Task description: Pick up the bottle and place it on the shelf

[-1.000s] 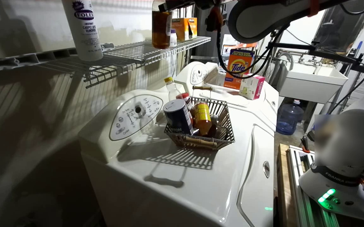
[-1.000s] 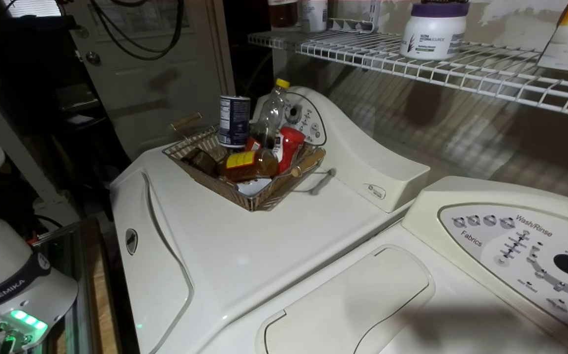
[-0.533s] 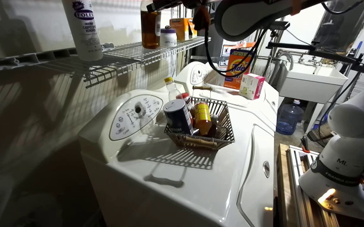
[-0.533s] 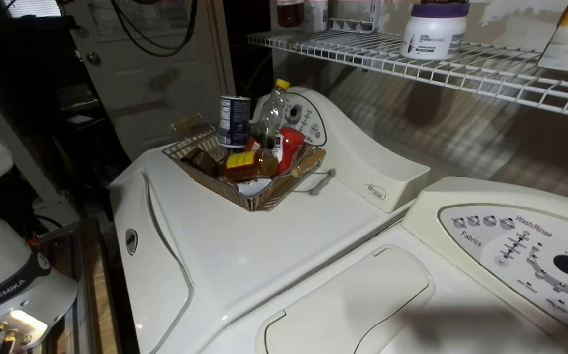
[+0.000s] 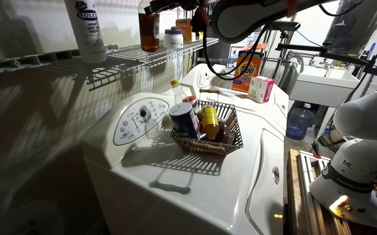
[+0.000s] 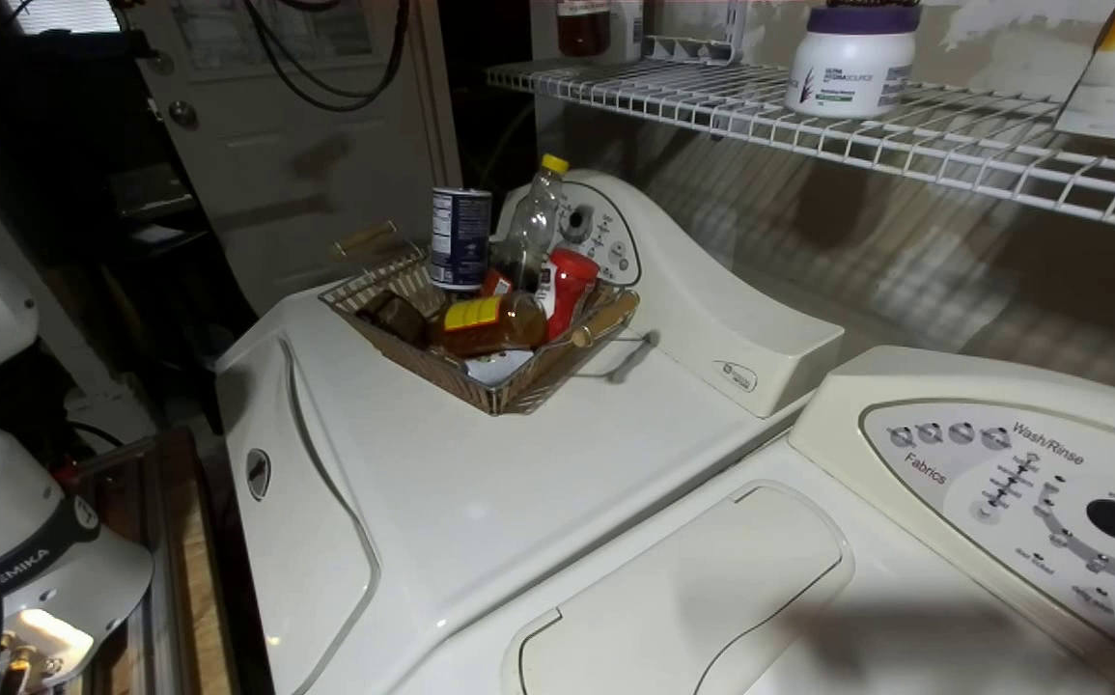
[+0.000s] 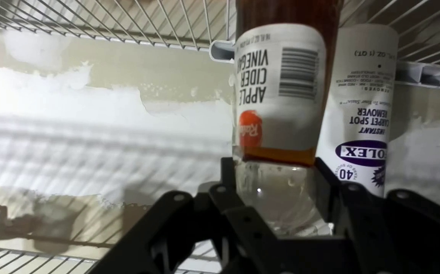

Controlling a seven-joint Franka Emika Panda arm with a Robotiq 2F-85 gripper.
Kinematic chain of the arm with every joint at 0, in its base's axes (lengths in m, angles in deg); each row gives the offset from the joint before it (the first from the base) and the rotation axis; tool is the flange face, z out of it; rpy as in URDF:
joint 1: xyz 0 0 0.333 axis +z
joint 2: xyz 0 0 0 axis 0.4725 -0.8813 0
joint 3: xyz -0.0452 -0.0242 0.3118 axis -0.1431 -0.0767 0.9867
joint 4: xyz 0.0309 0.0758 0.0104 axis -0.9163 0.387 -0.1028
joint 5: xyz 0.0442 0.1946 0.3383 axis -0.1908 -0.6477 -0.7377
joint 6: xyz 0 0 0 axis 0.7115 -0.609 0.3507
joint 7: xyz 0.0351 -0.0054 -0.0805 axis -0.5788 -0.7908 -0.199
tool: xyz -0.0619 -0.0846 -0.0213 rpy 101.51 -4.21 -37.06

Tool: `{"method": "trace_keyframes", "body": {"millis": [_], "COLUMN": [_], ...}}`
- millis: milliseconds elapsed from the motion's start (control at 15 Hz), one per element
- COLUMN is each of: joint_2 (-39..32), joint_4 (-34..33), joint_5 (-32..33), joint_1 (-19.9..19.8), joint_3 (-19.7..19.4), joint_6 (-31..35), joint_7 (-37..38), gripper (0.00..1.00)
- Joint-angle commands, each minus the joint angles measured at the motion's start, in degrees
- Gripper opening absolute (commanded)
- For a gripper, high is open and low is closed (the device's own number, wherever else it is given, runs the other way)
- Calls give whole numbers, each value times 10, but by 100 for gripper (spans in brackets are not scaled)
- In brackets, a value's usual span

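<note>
Two fingers [image 7: 325,188] of the gripper [image 7: 275,178] stand partway apart, clasping the amber bottle [image 7: 280,91] above its liquid line. In an exterior view it is upright over the white wire shelf [image 5: 188,48], between the Folex bottle [image 5: 88,36], left, and the farther purple-lidded jar [image 5: 173,39], right; whether it touches the shelf, I cannot tell.

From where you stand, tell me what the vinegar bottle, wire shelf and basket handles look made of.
Vinegar bottle: transparent, glossy glass or plastic; bright glints show, and the amber liquid is visible through it.
Wire shelf: likely metal, with smooth white coating; its rods are thin and straight.
Basket handles: probably wood or bamboo, low sheen; tan and rounded, grain unreadable.
</note>
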Motion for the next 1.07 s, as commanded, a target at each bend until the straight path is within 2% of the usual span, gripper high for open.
{"method": "trace_keyframes", "body": {"millis": [0, 600, 1000], "joint_2": [-5, 15, 46], "joint_4": [-38, -84, -118], "joint_5": [8, -20, -38], "joint_1": [-90, -284, -409], "joint_3": [91, 294, 411], "joint_6": [-11, -24, -15], "joint_7": [20, 28, 29], "gripper": [25, 25, 25]}}
